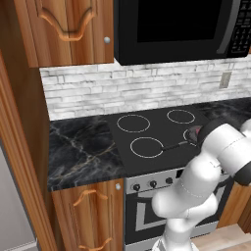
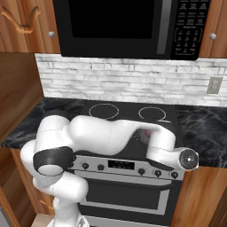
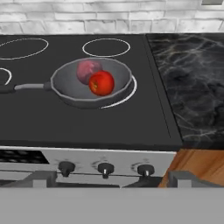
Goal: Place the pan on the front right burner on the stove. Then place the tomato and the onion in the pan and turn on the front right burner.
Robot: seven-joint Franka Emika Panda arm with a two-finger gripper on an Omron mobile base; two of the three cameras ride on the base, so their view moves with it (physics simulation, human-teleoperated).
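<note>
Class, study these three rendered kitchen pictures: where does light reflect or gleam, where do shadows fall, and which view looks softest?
Hand view: a small white highlight sits on the tomato, the onion behind it looks duller, and the pan wall is shaded inside. Left base view: the robot's arm hides most of the pan, and the stove glass shows no glare. Right base view: the backsplash looks blotchy and soft.

No legible text or labels.

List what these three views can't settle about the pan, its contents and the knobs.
- Left base view: the arm covers most of the pan.
- Right base view: the arm hides the pan's contents.
- Hand view: knobs too small to read their setting; tomato partly covers the onion.
</note>
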